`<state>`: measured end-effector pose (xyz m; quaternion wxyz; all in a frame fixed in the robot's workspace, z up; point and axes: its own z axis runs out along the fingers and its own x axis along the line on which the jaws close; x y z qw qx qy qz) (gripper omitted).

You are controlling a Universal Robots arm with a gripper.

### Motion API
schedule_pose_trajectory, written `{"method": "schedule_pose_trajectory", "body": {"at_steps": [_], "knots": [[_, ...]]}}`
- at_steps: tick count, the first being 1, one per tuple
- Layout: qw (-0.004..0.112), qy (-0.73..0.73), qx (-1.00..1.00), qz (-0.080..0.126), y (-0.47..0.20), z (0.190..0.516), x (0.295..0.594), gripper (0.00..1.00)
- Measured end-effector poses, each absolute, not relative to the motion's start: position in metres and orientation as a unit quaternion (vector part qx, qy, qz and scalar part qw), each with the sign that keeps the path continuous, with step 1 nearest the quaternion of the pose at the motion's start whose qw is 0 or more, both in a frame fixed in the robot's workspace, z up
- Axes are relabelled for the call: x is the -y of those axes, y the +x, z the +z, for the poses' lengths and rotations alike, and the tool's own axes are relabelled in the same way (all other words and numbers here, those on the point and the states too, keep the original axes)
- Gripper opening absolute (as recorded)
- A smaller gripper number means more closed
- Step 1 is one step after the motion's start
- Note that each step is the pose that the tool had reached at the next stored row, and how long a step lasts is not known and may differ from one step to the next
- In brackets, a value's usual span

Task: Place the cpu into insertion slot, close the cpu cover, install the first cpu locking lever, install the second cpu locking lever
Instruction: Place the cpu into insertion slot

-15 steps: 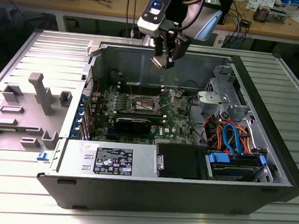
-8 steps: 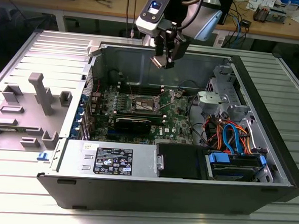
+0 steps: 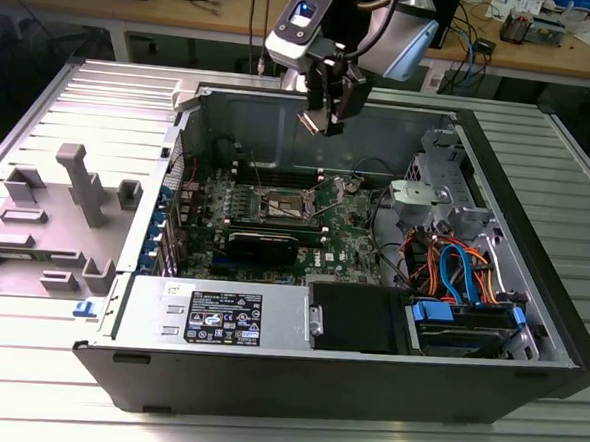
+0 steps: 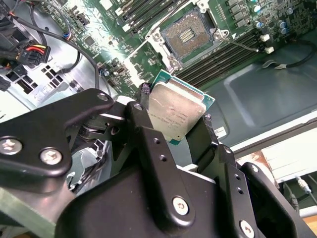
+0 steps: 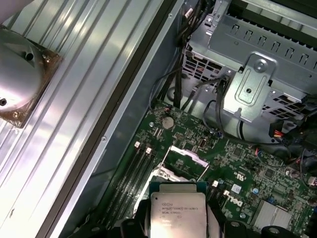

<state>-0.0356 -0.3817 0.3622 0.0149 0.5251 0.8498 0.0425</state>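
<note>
Exterior view: claw [image 3: 324, 121] pinching cpu [image 3: 312, 122] by two edges; bare slot [image 3: 284, 206] at 7 o'clock from claw, well apart.

Gripper [image 3: 328, 119] hangs above open computer case [image 3: 295, 386], cpu [image 3: 310, 122] pinched in jaws, insertion slot [image 3: 286, 206] well below.

exterior view: high, far, whole case [image 3: 265, 380] | both wrist views: close behind claw [image 4: 175, 105] — share cpu [image 4: 179, 113] [image 5: 177, 213] (gripped)

Insertion slot [image 4: 189, 33] uncovered, open above; cables [image 3: 451, 263] crowd exterior view's right
</note>
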Motion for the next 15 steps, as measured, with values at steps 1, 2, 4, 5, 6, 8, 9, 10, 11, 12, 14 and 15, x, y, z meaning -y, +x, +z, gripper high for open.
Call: {"method": "schedule_pose_trajectory", "body": {"at_steps": [1, 2, 4, 5, 6, 8, 9, 10, 11, 12, 14, 15], "knots": [[0.015, 0.527, -0.849, 0.043, -0.0357, 0.3622, 0.3817, 0.55], [0.015, 0.527, -0.848, 0.043, -0.0357, 0.3622, 0.3817, 0.55], [0.015, 0.528, -0.848, 0.043, -0.0357, 0.3622, 0.3817, 0.55], [0.015, 0.528, -0.848, 0.043, -0.0357, 0.3622, 0.3817, 0.55], [0.015, 0.528, -0.848, 0.043, -0.0357, 0.3622, 0.3817, 0.55], [0.015, 0.528, -0.848, 0.042, -0.0357, 0.3622, 0.3817, 0.55], [0.015, 0.528, -0.848, 0.043, -0.0356, 0.3622, 0.3817, 0.55], [0.015, 0.528, -0.848, 0.043, -0.0357, 0.3622, 0.3817, 0.55], [0.015, 0.528, -0.848, 0.043, -0.0356, 0.3622, 0.3817, 0.55], [0.015, 0.528, -0.848, 0.043, -0.0356, 0.3622, 0.3817, 0.55], [0.015, 0.528, -0.848, 0.043, -0.0356, 0.3622, 0.3817, 0.55], [0.015, 0.528, -0.848, 0.043, -0.0357, 0.3622, 0.3817, 0.55]]}}
